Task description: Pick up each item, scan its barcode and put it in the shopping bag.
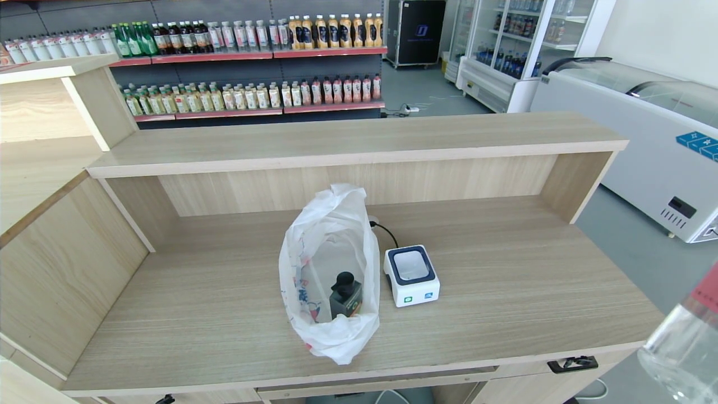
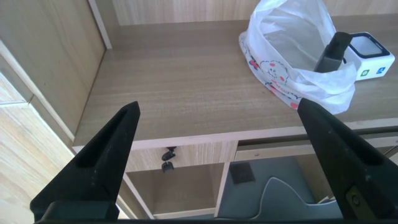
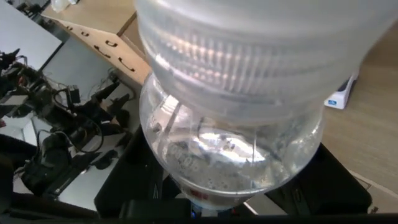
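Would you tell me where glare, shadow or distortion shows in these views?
Head view: the counter edges bow slightly under the wide lens; shadows are faint. Left wrist view: the fingers read as dark silhouettes. Right wrist view: the clear bottle carries bright highlights and warps everything behind it.

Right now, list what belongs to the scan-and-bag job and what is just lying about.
Job: shopping bag, dark item inside it, scanner, clear bottle.
Lying about: drink shelves, chest freezer, black case.
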